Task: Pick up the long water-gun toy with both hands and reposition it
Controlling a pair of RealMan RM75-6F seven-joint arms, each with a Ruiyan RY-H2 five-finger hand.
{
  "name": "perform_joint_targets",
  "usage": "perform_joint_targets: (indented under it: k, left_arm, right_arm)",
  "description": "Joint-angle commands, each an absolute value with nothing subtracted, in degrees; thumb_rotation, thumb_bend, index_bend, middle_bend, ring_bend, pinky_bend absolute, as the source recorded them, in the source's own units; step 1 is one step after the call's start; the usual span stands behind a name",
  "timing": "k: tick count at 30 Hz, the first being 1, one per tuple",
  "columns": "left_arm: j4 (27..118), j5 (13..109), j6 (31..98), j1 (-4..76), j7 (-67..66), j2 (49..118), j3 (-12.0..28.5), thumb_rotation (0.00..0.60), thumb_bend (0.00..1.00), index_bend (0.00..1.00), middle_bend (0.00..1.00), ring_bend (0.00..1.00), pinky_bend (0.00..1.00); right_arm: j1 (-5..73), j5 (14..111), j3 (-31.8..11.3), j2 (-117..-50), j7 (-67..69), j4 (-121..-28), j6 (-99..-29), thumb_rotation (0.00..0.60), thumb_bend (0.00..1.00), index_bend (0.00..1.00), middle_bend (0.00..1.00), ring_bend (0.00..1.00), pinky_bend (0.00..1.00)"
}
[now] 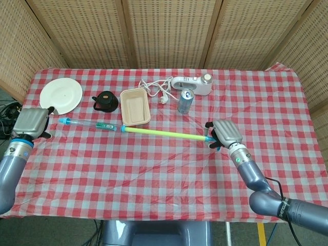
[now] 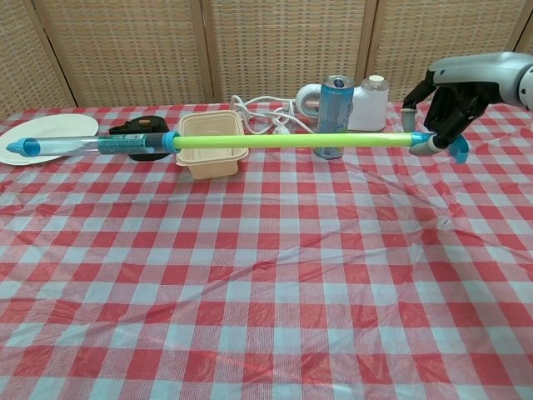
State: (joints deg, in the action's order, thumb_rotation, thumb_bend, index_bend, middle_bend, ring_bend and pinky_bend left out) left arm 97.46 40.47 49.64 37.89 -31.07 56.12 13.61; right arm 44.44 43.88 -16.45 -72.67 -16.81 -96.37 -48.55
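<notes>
one hand, the right [image 1: 224, 134], gripped the toy's [image 1: 154, 131] end mid-table near the can [image 1: 185, 100], while the left hand [image 1: 32, 122], by the left edge, held nothing.

One long green-and-blue water-gun toy [image 1: 138, 130], one round white plate [image 1: 61, 95], one black mug [image 1: 106, 101], one beige rectangular container [image 1: 135, 106], one blue drink can [image 1: 185, 100], one white corded appliance [image 1: 190, 84].

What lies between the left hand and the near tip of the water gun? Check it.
Nothing visible. In the head view the left hand sits just left of the water gun and its blue tip, with only bare checked tablecloth in the gap. The white plate lies behind that line, not across it.
</notes>
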Motion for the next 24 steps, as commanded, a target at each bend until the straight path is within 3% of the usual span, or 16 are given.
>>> perform_joint_targets:
  k: [1, 24]
  left_arm:
    - [95.91, 40.17, 48.15, 38.71, -30.49, 56.37, 12.7, 0.6, 0.27, 0.34, 0.71, 0.64, 0.54]
    - [88.8, 40.39, 45.72, 42.31, -27.5, 59.5, 8.08, 0.6, 0.27, 0.35, 0.71, 0.64, 0.54]
  right_arm:
    - [44.58, 44.19, -16.23, -72.29, -16.25, -96.43, -48.19, 0.6, 0.51, 0.83, 1.0, 0.99, 0.5]
    - [45.73, 44.72, -15.24, -67.18, -11.43, -99.33, -45.66, 0.6, 0.51, 0.83, 1.0, 0.99, 0.5]
